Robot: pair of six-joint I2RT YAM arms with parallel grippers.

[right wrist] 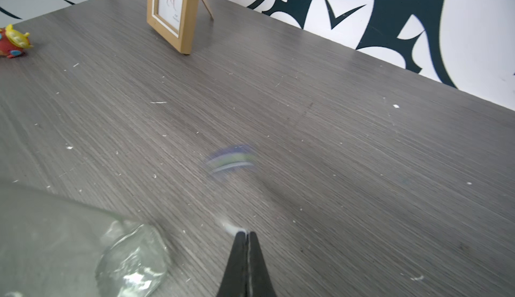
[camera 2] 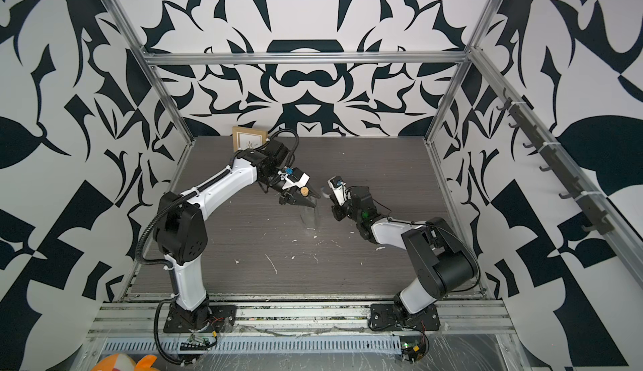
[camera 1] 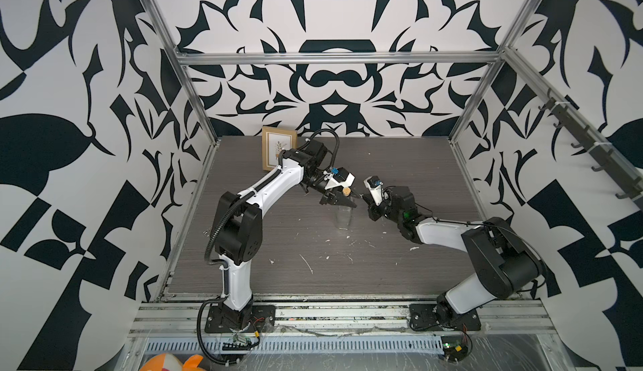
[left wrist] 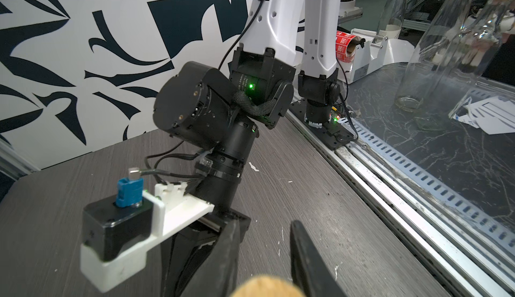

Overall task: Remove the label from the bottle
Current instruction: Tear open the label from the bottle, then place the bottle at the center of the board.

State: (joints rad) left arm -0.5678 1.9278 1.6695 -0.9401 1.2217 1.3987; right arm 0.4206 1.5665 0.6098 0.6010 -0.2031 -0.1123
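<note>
Tabletop [camera 1: 400,275] grey, scrap-strewn | walls [camera 1: 334,14] black-white | left gripper [left wrist: 266,231] grips bottle [camera 1: 344,218] | right gripper [right wrist: 247,235] pinches label [right wrist: 231,159]

The far right of the table [camera 1: 410,164] lies open. So does the near middle, which is strewn only with flat white scraps [camera 1: 306,263]. The bottle [camera 1: 344,218] stands upright at the centre, its neck clamped by the left gripper [camera 1: 344,201]. The right gripper [camera 1: 363,197], pinched together, sits just right of it across a narrow gap. A picture frame [camera 1: 278,147] blocks the far left, and the right arm lies low over the near right.
</note>
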